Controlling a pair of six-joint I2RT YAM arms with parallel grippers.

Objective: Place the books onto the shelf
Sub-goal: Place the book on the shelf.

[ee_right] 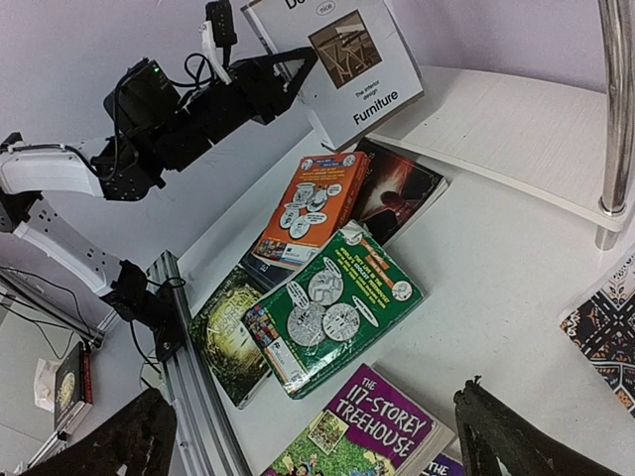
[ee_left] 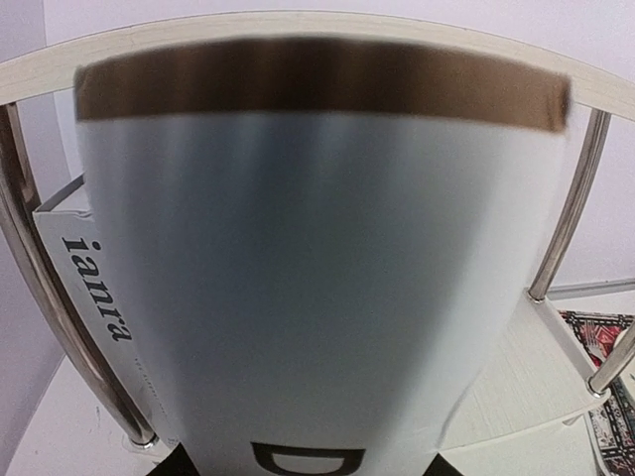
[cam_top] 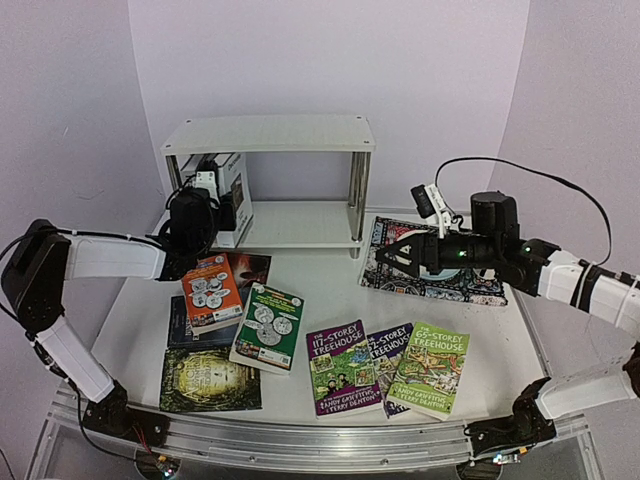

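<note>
The books lie mostly loose on the worktop (cam_top: 330, 290), in front of the shelf (cam_top: 268, 133). The left arm reaches from the near left corner to the left end of the shelf's lower board. There the left gripper (ee_right: 296, 67) pinches a white hardback (cam_top: 235, 188), holding it upright and slightly tilted between the two boards. Whether its bottom edge rests on the board I cannot tell. Its cover bears a brown picture and the word "Furniture". A second white book (ee_left: 94, 297) stands on that board just to its left, spine outward.

The right arm bends in from the right edge and stretches over the patterned mat (cam_top: 455, 285) beside the shelf's right posts. The right gripper (cam_top: 392, 252) hangs above the mat's left edge, fingers spread wide with nothing between them.

Toward the left edge, an orange paperback (cam_top: 212, 292) lies across a dark red book (cam_top: 252, 268) and a dark blue book (cam_top: 182, 325). A green paperback (cam_top: 267, 327) beside it overlaps a dark green-and-gold book (cam_top: 210, 380). Along the near edge, a purple Treehouse paperback (cam_top: 343, 367), a blue one (cam_top: 390, 345) and a green one (cam_top: 430, 368) overlap in a fan.
</note>
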